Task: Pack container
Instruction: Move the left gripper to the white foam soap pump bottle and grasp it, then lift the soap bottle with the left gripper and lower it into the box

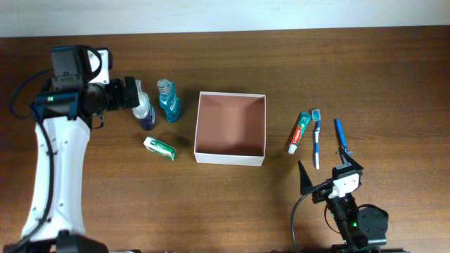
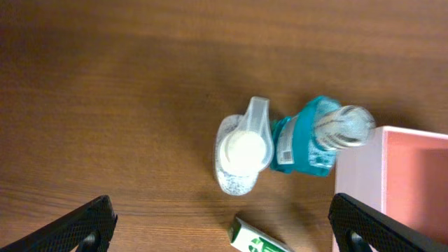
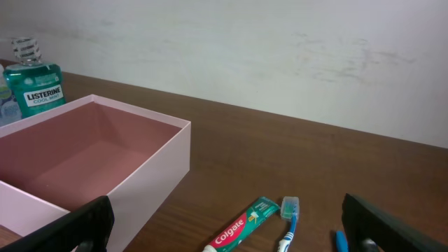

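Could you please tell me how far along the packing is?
Nothing is packed yet: the box is empty. In hand: nothing, though the left gripper hovers open near the white-capped bottle; the right gripper is open too. Remaining: that bottle, mouthwash, green packet, toothpaste, toothbrush and blue item, all on the table.

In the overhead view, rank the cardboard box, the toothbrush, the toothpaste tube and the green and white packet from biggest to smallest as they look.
1. The container, by far the largest.
2. The toothbrush and the toothpaste tube are too close to rank: the brush is longer, the tube wider.
3. The green and white packet, the shortest.
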Action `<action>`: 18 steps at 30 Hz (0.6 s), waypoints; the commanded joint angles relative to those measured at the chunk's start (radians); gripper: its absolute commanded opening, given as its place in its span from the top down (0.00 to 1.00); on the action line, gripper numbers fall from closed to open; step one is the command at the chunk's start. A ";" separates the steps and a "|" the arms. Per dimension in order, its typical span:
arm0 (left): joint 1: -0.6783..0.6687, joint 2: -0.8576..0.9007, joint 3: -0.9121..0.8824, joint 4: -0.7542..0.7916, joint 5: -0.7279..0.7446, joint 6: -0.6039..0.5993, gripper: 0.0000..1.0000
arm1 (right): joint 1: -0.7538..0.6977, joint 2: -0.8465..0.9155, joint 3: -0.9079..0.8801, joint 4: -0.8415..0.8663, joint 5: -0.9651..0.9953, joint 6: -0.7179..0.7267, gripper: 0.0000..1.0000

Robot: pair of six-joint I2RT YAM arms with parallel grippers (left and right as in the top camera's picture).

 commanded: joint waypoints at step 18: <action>-0.087 0.272 0.035 0.077 -0.034 0.084 0.17 | 0.010 -0.008 -0.007 -0.003 -0.009 0.005 0.01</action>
